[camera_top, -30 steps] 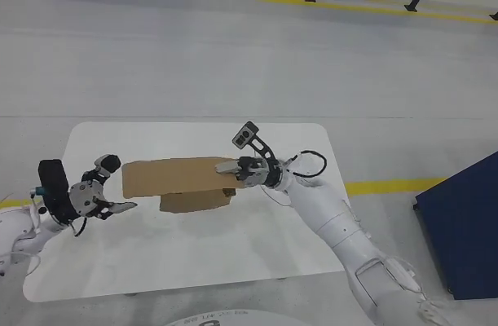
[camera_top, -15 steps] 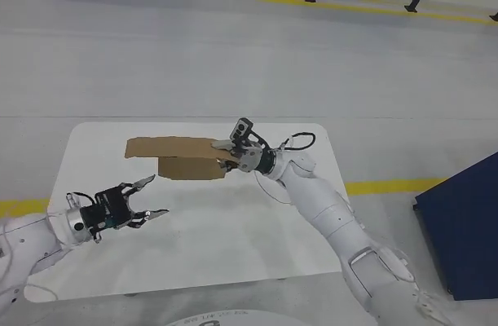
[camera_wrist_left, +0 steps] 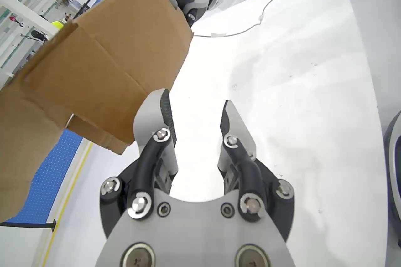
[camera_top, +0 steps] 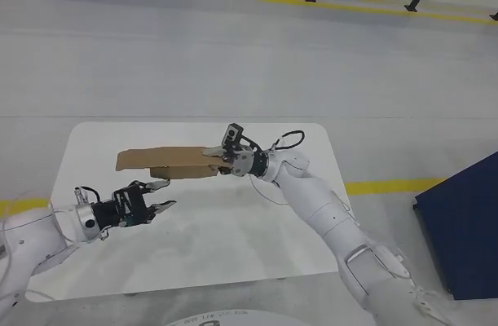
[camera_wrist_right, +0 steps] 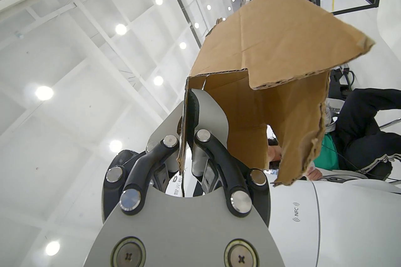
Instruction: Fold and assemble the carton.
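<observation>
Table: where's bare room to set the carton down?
Widest: near half of the table, between the left end effector and the right arm. Also the far left corner. Crowded: the far middle, where the right end effector holds the carton raised, left one close beneath.

White table (camera_top: 232,236), blue panel (camera_top: 477,220), yellow floor line (camera_top: 387,187)
</observation>
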